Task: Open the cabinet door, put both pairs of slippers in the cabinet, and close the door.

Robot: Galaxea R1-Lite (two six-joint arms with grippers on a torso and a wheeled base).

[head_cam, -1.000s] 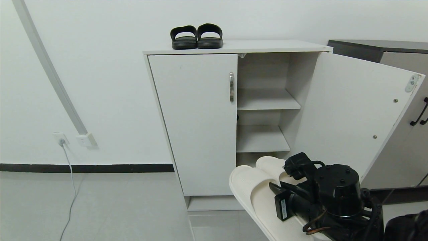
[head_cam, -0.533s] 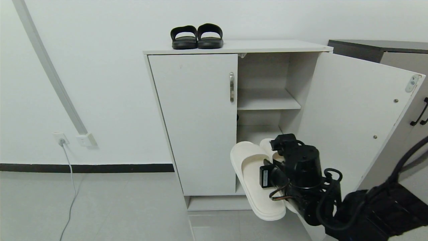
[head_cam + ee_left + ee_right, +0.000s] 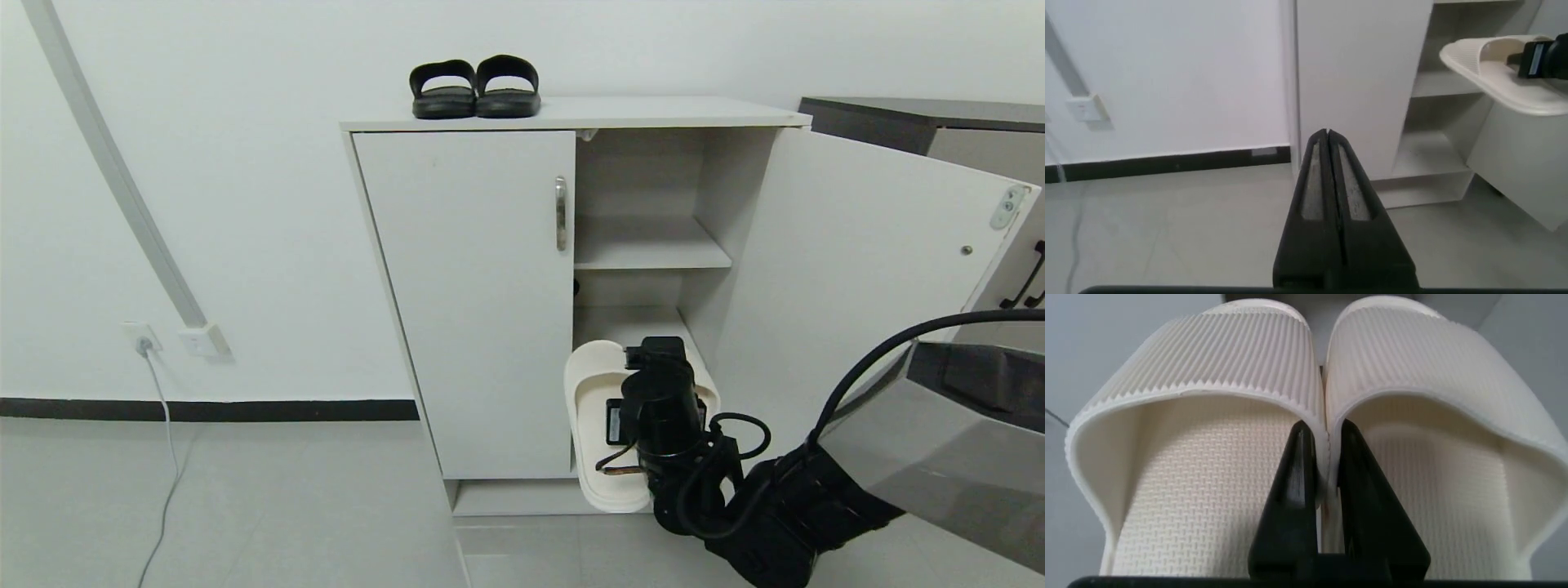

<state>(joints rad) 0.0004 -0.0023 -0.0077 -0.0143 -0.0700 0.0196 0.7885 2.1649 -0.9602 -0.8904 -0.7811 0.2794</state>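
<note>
**White slippers held at the open cabinet, black pair on top**

The right hand [image 3: 1324, 453] is clamped on the white slippers [image 3: 594, 408]. Its two black fingers [image 3: 1298, 482] pinch the touching inner edges of the pair, one finger inside each slipper, just behind the ribbed straps. The two slippers sit side by side, held as one.

In the head view they hang tilted in front of the open right half of the cabinet [image 3: 653, 110]. Their toe ends are up near the lower shelf [image 3: 624, 320] and their heels are down by the cabinet's bottom edge. How far they reach inside cannot be told. The upper shelf [image 3: 649, 245] lies above them.

The right door [image 3: 849, 278] stands swung wide open. The left door [image 3: 473, 302] is shut, with its metal handle [image 3: 560, 214] along the inner edge.

The black slippers [image 3: 475, 87] stand together on the cabinet top, over the left door, toes toward the wall.

The left hand [image 3: 1327, 135] hangs above the floor [image 3: 1167, 237], well apart from the cabinet. Its fingers are pressed together with nothing between them.

A dark cabinet [image 3: 922, 114] stands just beside the open door. A wall socket [image 3: 139, 336] with a grey cable [image 3: 167, 474] is on the wall to the left.
</note>
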